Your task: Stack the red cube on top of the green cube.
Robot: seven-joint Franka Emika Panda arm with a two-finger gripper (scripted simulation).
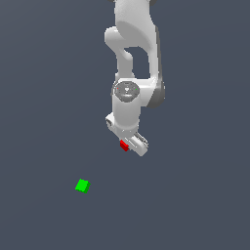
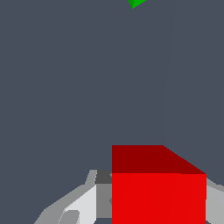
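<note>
The red cube (image 1: 124, 145) sits between the fingers of my white gripper (image 1: 128, 145) near the middle of the exterior view. In the wrist view the red cube (image 2: 157, 192) fills the space between the fingers (image 2: 83, 205), which close against its sides. The green cube (image 1: 82, 185) lies on the dark floor, toward the exterior view's lower left, well apart from the gripper. Only a corner of the green cube (image 2: 136, 3) shows in the wrist view, at the frame edge. I cannot tell whether the red cube is lifted off the floor.
The white arm (image 1: 134, 53) rises behind the gripper toward the top of the exterior view. The surface is a plain dark grey-blue floor (image 1: 195, 195) with nothing else on it.
</note>
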